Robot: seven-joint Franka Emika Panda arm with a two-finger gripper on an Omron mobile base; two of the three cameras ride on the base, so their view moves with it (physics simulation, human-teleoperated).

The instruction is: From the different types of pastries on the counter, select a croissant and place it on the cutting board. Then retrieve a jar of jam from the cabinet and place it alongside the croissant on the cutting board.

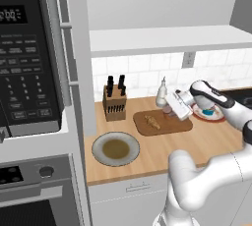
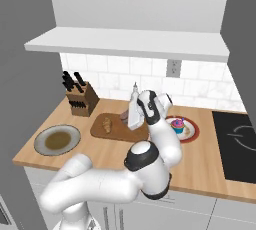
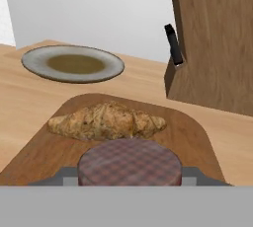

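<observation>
The croissant point(image 3: 106, 121) lies on the left part of the cutting board point(image 3: 44, 152) on the counter point(image 1: 206, 144). My gripper point(image 3: 129, 176) is shut on the jar of jam point(image 3: 129, 168), whose brown checked lid sits between the fingers just on the near side of the croissant. From the left base view, the gripper point(image 1: 171, 110) holds the jar point(image 1: 169, 111) low over the board's point(image 1: 172, 126) right end, with the croissant point(image 1: 152, 122) to its left. Whether the jar touches the board cannot be told. The cabinet point(image 1: 167, 39) hangs above.
A grey-rimmed plate point(image 1: 115, 149) sits at the front left and a knife block point(image 1: 114, 103) at the back left. A pale bottle point(image 1: 161, 95) stands behind the board. A red plate with a cupcake point(image 2: 181, 126) lies to the right, the stovetop point(image 2: 235, 144) beyond it.
</observation>
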